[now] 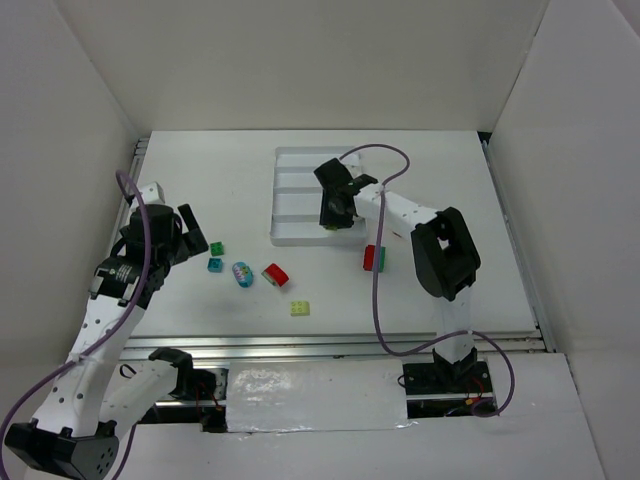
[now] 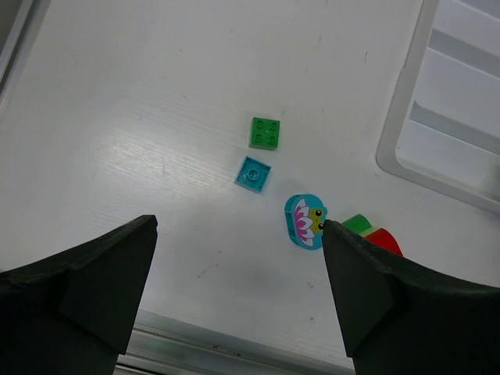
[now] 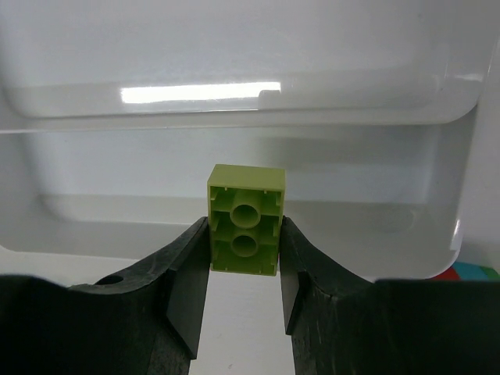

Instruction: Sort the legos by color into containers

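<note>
My right gripper (image 3: 244, 238) is shut on a pale yellow-green brick (image 3: 244, 219), underside facing the camera, held over the white tray (image 3: 234, 101). In the top view this gripper (image 1: 335, 218) hangs over the tray's (image 1: 300, 190) nearest compartment. My left gripper (image 2: 238, 225) is open and empty above the table. Ahead of it lie a dark green brick (image 2: 266, 132), a teal brick (image 2: 254, 173), a teal rounded piece with a flower print (image 2: 306, 222) and a red-and-green piece (image 2: 373, 234), the last partly hidden behind my fingers.
A pale yellow-green brick (image 1: 299, 308) lies near the front edge. A red-and-green brick (image 1: 374, 258) lies beside the right arm. The tray's compartments that show look empty. White walls surround the table.
</note>
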